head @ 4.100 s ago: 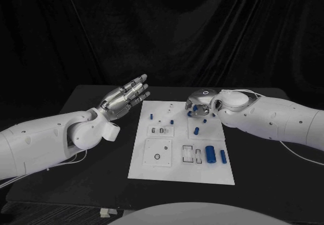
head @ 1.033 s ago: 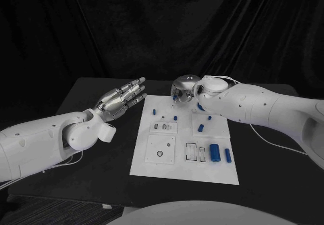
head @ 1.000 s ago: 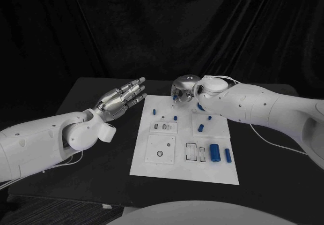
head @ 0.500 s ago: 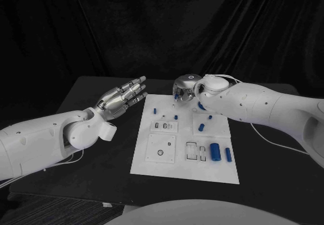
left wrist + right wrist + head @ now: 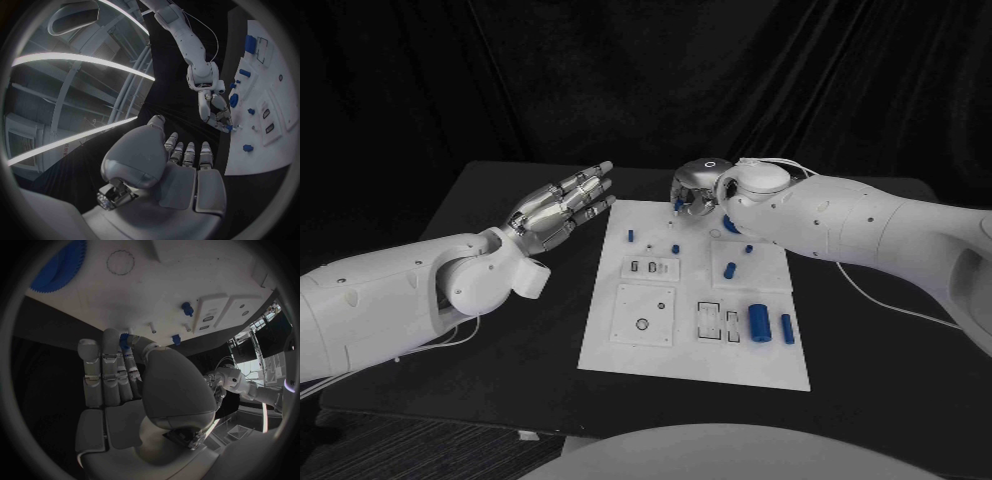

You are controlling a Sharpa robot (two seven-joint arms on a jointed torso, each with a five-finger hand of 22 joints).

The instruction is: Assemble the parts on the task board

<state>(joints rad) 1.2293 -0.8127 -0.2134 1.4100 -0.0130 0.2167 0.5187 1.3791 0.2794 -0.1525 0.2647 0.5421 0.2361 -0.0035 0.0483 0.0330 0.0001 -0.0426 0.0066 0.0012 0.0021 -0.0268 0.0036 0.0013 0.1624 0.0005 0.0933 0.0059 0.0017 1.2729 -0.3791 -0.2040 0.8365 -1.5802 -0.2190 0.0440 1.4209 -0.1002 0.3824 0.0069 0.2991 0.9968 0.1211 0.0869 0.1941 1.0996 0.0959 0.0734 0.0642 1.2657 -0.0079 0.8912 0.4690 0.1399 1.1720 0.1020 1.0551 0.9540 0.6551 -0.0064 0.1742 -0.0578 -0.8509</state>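
Since four seconds ago, the right hand point(image 5: 695, 186) has moved sideways and down near the board's far edge, and a small blue part point(image 5: 678, 205) now sits pinched at its fingertips. In the right wrist view the same part point(image 5: 125, 341) shows as a toothed blue piece between the thumb and the fingers point(image 5: 110, 365), which lie straight and close together, above the white surface. The left wrist view shows that hand point(image 5: 215, 111) with the blue piece point(image 5: 230, 128) at its tips, just over the board's point(image 5: 275, 115) edge.

The board point(image 5: 661, 350) lies in the middle of the black table point(image 5: 488, 330). On it, a large blue cylinder point(image 5: 759, 324) and a thinner one point(image 5: 788, 329) lie side by side near the right edge, beside two framed slots point(image 5: 721, 322). A blue peg point(image 5: 731, 270) stands further up, with a smaller one point(image 5: 747, 249) above it. Two more pegs point(image 5: 629, 237) stand on the left half near the far edge, the other point(image 5: 676, 247) just beneath the right hand. A square plate point(image 5: 642, 315) with a ring on it sits on the left side.

The left hand point(image 5: 564, 208) hovers off the board's far left corner, fingers straight, spread and holding nothing, much as before.
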